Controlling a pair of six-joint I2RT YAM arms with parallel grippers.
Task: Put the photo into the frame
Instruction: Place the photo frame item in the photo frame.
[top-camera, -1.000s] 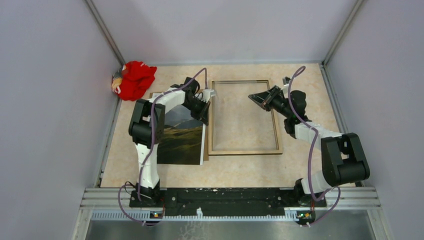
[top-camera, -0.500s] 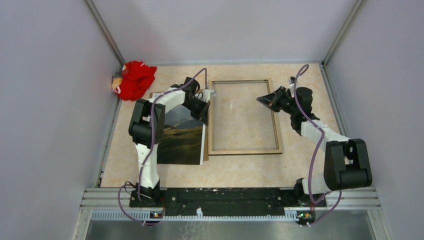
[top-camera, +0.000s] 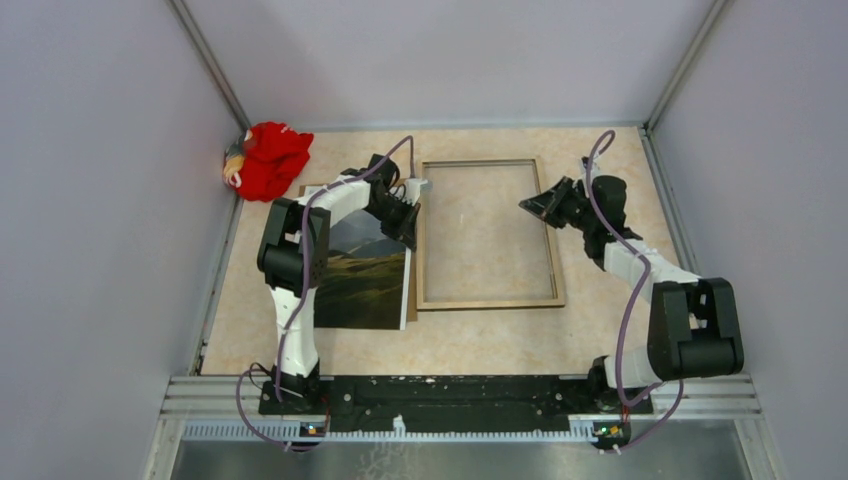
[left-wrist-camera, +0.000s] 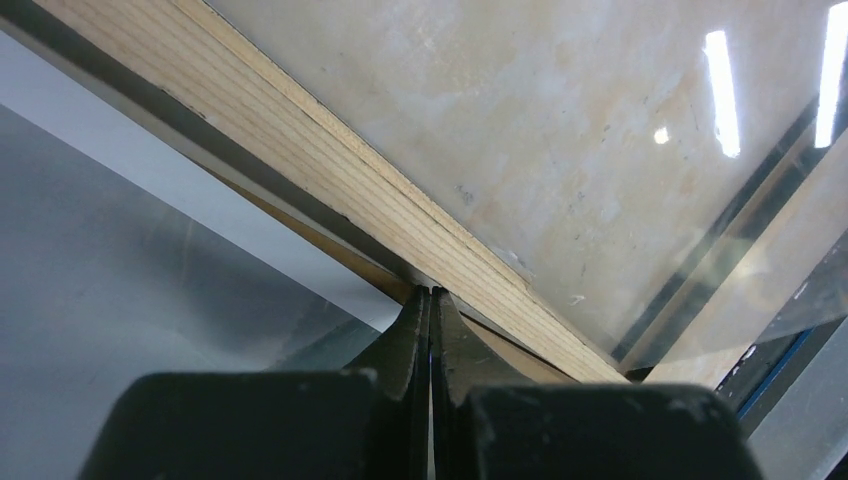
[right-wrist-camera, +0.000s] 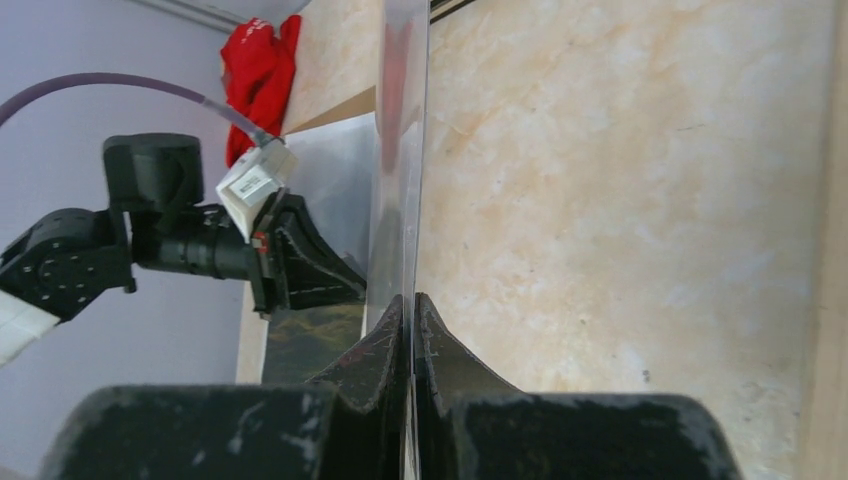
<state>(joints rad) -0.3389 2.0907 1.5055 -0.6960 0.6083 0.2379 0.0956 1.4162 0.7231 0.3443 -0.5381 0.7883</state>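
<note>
1. Top external view: the frame (top-camera: 490, 300) lies flat in the middle of the worktop (top-camera: 480, 340), the worktop showing through its opening. The photo (top-camera: 362, 280) lies picture side up just left of it, on a brown backing board (top-camera: 308, 190).
2. Step in hand, as judged: opening up the frame so the photo can go in.
3. Right end effector (top-camera: 526, 206): fingers pressed together on what looks like the edge of the clear pane (right-wrist-camera: 400, 150). The right wrist view shows the pane edge-on, rising straight from the fingertips. The view from above does not confirm the grip.
4. Left end effector (top-camera: 408, 232): fingers together, tips down at the seam between the frame's left rail and the photo's white border. Nothing shows between the fingers.
5. Doing it well:
   - Raise the pane slowly with a shallow pinch near its edge, since a thin sheet will likely flex and may slip out.
   - Let the left tips bear on the rail so the frame does not skate on the smooth worktop.
   - Avoid scuffing the photo's border.
6. Photo relative to the left end effector: the middle of its right edge sits just beside the tips, and the rest of the print stretches off to the left.
7. Photo relative to the right end effector: well apart, with the frame's opening between them.
</note>
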